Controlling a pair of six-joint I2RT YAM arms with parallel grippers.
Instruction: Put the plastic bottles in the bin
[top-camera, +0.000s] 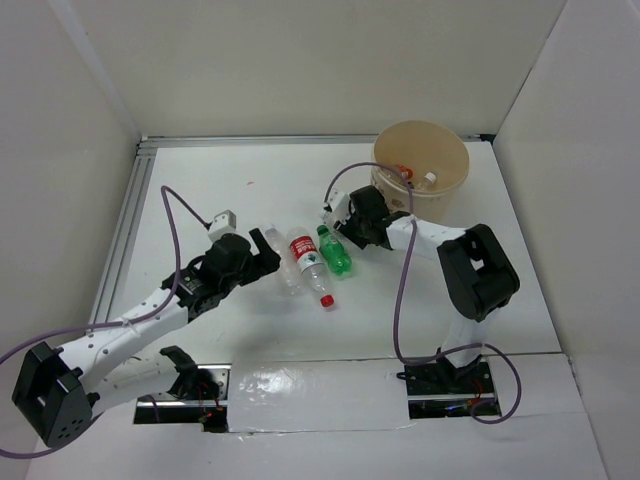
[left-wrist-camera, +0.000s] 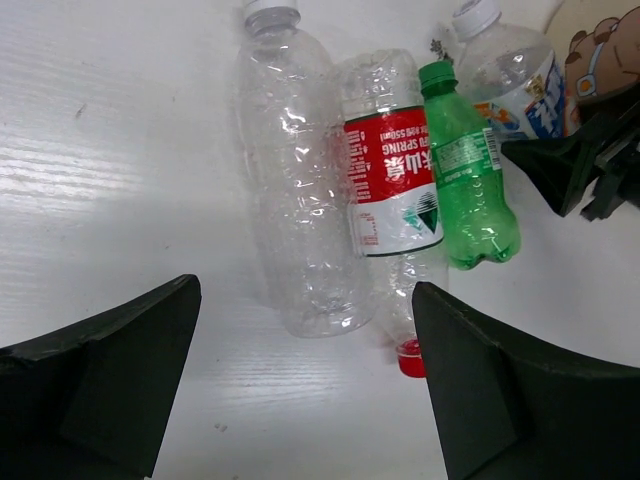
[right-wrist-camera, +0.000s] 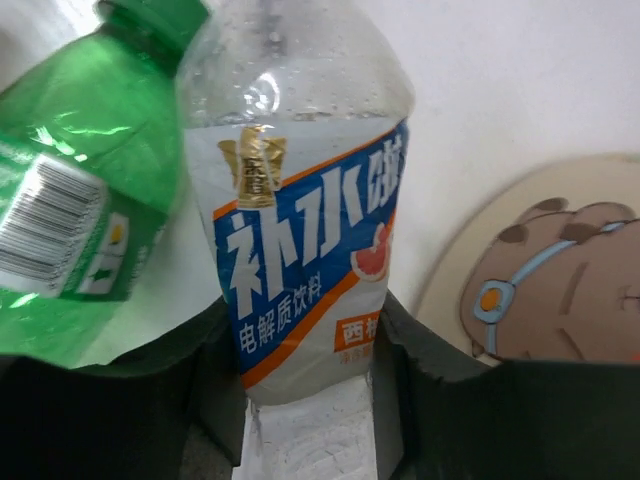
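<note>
From above, the tan bin (top-camera: 446, 150) stands at the far right of the bench (top-camera: 220, 190), with a couple of capped bottles (top-camera: 416, 176) lying inside. Three more lie side by side mid-bench: a clear bottle (top-camera: 282, 262), a red-labelled bottle (top-camera: 309, 264) and a green bottle (top-camera: 335, 251). The left claw (top-camera: 268, 256) sits just left of them, and the right claw (top-camera: 333, 214) is just beyond the green one. Left wrist view: the left claw (left-wrist-camera: 305, 300) is spread wide, and the clear bottle (left-wrist-camera: 300, 190) lies just ahead, between the fingers' lines. Right wrist view: the right claw (right-wrist-camera: 305, 345) is clamped on a blue-labelled bottle (right-wrist-camera: 310, 230), with the green bottle (right-wrist-camera: 80, 200) touching it on the left and the bin (right-wrist-camera: 550, 270) just to the right.
</note>
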